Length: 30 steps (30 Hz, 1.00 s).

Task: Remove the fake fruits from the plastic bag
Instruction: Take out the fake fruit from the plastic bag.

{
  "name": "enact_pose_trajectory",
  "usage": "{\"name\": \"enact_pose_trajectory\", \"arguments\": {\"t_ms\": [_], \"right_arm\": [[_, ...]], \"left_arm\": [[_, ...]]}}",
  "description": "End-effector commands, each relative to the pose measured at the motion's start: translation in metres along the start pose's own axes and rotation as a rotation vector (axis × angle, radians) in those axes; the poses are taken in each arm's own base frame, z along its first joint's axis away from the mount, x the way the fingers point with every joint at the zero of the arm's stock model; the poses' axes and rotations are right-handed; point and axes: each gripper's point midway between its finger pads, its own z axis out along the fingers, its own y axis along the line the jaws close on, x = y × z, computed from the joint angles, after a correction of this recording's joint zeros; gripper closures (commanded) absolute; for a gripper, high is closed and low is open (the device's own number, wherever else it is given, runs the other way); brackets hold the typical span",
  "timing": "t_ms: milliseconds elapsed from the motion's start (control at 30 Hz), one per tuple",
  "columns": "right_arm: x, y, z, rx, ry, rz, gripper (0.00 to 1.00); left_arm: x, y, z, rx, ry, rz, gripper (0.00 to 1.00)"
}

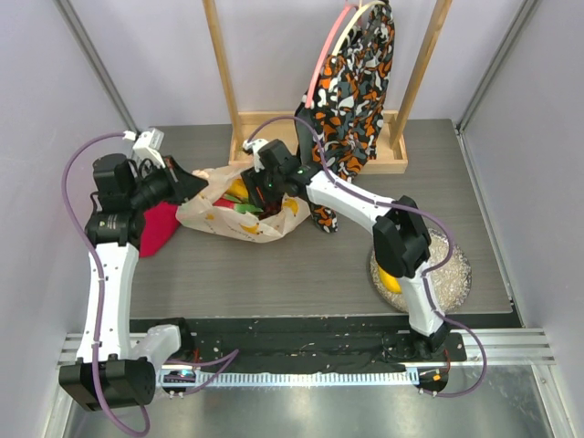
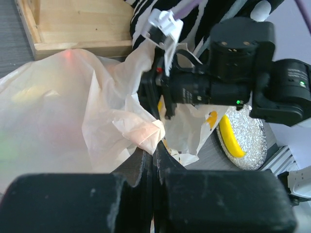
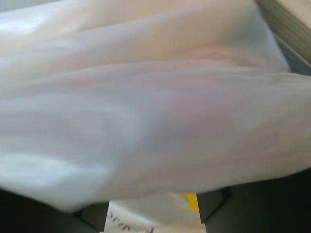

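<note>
The plastic bag (image 1: 228, 217) lies crumpled at the middle left of the table, and yellow, green and red fake fruits (image 1: 241, 199) show through its mouth. My left gripper (image 2: 154, 148) is shut on a fold of the bag's film and holds its left edge (image 1: 196, 187). My right gripper (image 1: 266, 193) reaches into the bag mouth. In the right wrist view its fingers (image 3: 214, 206) stand apart, with bag film (image 3: 146, 107) filling the view and a bit of yellow between them. One yellow banana (image 1: 390, 278) lies on the silver plate (image 1: 452, 274).
A red cloth (image 1: 157, 228) lies under the left arm beside the bag. A wooden rack (image 1: 274, 151) stands at the back with a patterned cloth (image 1: 356, 91) hanging from it down to the table. The glittery plate sits at the right, partly under the right arm.
</note>
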Motion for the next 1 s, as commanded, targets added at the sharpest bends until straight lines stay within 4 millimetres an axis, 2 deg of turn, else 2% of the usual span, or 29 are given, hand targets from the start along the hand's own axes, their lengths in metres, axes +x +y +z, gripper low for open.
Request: {"name": "enact_pose_trajectory", "arguments": {"t_ms": [0, 200, 300, 400, 533, 600, 633, 700, 733, 767, 800, 833, 867, 900, 933, 967], "right_arm": [[-0.047, -0.021, -0.001, 0.125, -0.13, 0.187, 0.35], [-0.05, -0.042, 0.033, 0.232, -0.156, 0.211, 0.31], [-0.047, -0.043, 0.045, 0.232, -0.146, 0.206, 0.3], [-0.031, -0.042, 0.054, 0.226, -0.101, 0.219, 0.3], [-0.01, -0.044, 0.05, 0.24, -0.042, 0.217, 0.3], [-0.005, -0.045, 0.044, 0.244, -0.029, 0.194, 0.35], [-0.005, -0.045, 0.042, 0.236, -0.028, 0.185, 0.42], [-0.012, -0.046, 0.032, 0.221, -0.037, 0.164, 0.7], [-0.014, -0.045, 0.029, 0.2, -0.038, 0.156, 0.76], [-0.019, -0.045, 0.024, 0.185, -0.048, 0.155, 0.79], [-0.033, -0.042, 0.008, 0.169, -0.078, 0.147, 0.82], [-0.04, -0.043, -0.003, 0.153, -0.088, 0.14, 0.82], [-0.05, -0.03, -0.016, 0.07, -0.103, 0.132, 0.84], [-0.067, -0.023, -0.041, 0.03, -0.147, 0.121, 0.85], [-0.075, -0.02, -0.056, -0.003, -0.166, 0.108, 0.85], [-0.081, -0.005, -0.07, -0.098, -0.172, 0.091, 0.86]], "left_arm": [[0.0, -0.007, -0.008, 0.005, -0.017, 0.039, 1.0], [0.001, -0.006, -0.009, -0.003, -0.017, 0.037, 1.0], [0.003, -0.005, -0.009, -0.006, -0.011, 0.03, 1.0], [0.002, -0.004, -0.01, -0.01, -0.013, 0.029, 1.0], [0.003, -0.002, -0.009, -0.013, -0.011, 0.026, 1.0], [0.002, -0.002, -0.009, -0.013, -0.012, 0.023, 1.0], [0.001, -0.001, -0.008, -0.014, -0.016, 0.026, 1.0], [0.0, -0.001, -0.007, -0.013, -0.018, 0.022, 1.0], [-0.002, -0.002, -0.008, -0.013, -0.024, 0.026, 1.0], [-0.002, -0.002, -0.008, -0.012, -0.026, 0.028, 1.0], [-0.003, -0.002, -0.008, -0.013, -0.029, 0.028, 1.0], [-0.004, -0.002, -0.008, -0.014, -0.032, 0.032, 1.0], [-0.003, -0.001, -0.007, -0.014, -0.032, 0.032, 1.0], [-0.003, -0.001, -0.007, -0.014, -0.032, 0.03, 1.0], [-0.001, 0.0, -0.006, -0.014, -0.03, 0.03, 1.0], [0.0, 0.001, -0.005, -0.016, -0.03, 0.025, 1.0]]}}
